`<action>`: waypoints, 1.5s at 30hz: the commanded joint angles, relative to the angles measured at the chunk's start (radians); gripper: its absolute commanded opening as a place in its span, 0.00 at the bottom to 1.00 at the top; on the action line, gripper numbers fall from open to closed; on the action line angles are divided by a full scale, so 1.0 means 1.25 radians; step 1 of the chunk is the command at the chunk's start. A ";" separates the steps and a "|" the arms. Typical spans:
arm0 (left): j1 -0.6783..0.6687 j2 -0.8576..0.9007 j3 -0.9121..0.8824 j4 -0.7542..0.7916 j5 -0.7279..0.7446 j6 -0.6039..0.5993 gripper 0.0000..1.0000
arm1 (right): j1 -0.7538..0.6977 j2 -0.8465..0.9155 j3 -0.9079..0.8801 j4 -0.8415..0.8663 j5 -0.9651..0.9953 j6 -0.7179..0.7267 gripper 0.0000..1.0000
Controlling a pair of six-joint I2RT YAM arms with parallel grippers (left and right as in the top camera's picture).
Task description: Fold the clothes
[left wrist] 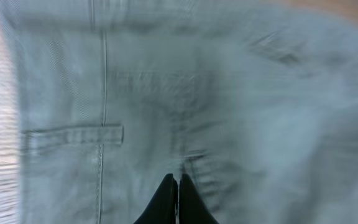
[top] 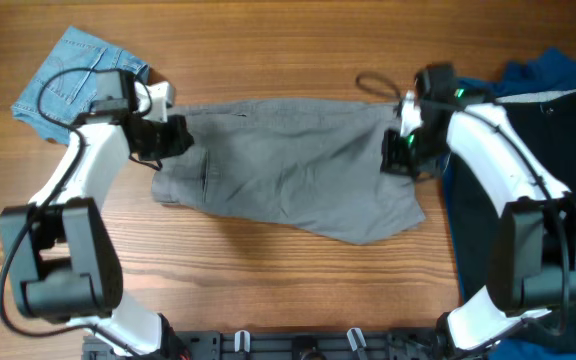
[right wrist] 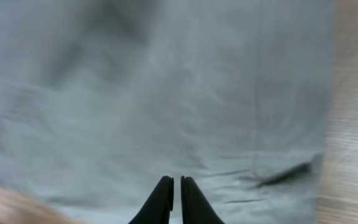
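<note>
1. The left gripper (left wrist: 178, 182) is keeping its jaws pressed together, with only a hairline slit showing between the two black fingers. The tips are hovering above grey cloth; the blur is hiding whether any cloth is nipped between them.
2. The right gripper (right wrist: 177, 182) is likewise holding its jaws closed, the fingers almost touching, just over the same grey cloth. Whether it is pinching cloth cannot be told.
3. In the left wrist view, a pocket welt (left wrist: 73, 134) is lying to the left of the fingers, crossed by a long seam (left wrist: 104, 74).
4. In the right wrist view, the cloth is ending in a straight edge at the right, with wood grain showing beyond it.
5. The shorts (top: 288, 165) are lying spread out in the middle of the table (top: 268, 290), stretching between the two grippers.
6. From overhead, the left gripper is sitting over the shorts' left end and the right gripper over the right end.
7. A folded denim piece (top: 68, 75) is lying at the far left corner, behind the left arm and apart from the shorts.
8. A dark blue garment (top: 558, 85) is lying under the right arm, just beside the shorts' right end.
9. A black cable (top: 373, 85) is looping near the right wrist.
</note>
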 commanded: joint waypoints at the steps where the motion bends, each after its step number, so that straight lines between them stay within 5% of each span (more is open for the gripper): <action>1: -0.003 0.092 -0.056 0.059 -0.098 0.009 0.04 | -0.013 -0.002 -0.176 0.085 0.027 0.099 0.08; 4: 0.012 0.136 -0.056 0.165 -0.113 -0.052 0.11 | -0.073 -0.002 -0.249 0.096 0.151 0.237 0.06; 7: 0.031 0.128 -0.001 0.196 -0.102 -0.093 0.22 | -0.131 -0.002 -0.208 0.092 0.111 0.152 0.07; 12: 0.032 0.063 0.261 -0.113 -0.099 -0.002 0.66 | -0.140 -0.019 -0.047 -0.034 0.088 0.027 0.32; 15: 0.032 0.027 0.291 -0.251 -0.106 -0.003 0.80 | -0.137 -0.059 0.008 -0.069 -0.025 -0.063 0.49; 17: 0.033 0.034 0.244 -0.322 -0.106 -0.003 0.88 | -0.126 -0.074 0.006 -0.054 -0.097 -0.080 0.47; 20: 0.045 0.050 0.088 -0.214 -0.106 -0.009 1.00 | -0.096 -0.071 -0.021 0.005 -0.097 -0.081 0.32; 26: 0.056 0.118 -0.030 -0.033 0.027 -0.011 1.00 | -0.059 -0.033 -0.088 0.127 -0.072 -0.005 0.33; 33: -0.016 0.260 -0.031 -0.014 0.068 -0.022 0.79 | -0.059 0.041 -0.088 0.144 -0.072 -0.005 0.32; 34: -0.023 0.276 -0.031 -0.006 0.068 -0.027 0.75 | -0.059 0.050 -0.088 0.147 -0.072 -0.006 0.32; 39: -0.030 0.296 -0.029 0.002 0.068 -0.030 0.06 | -0.059 0.061 -0.088 0.159 -0.063 0.007 0.21; 45: 0.076 0.183 0.223 -0.327 -0.074 -0.029 0.04 | -0.060 -0.037 -0.060 0.085 -0.063 -0.055 0.15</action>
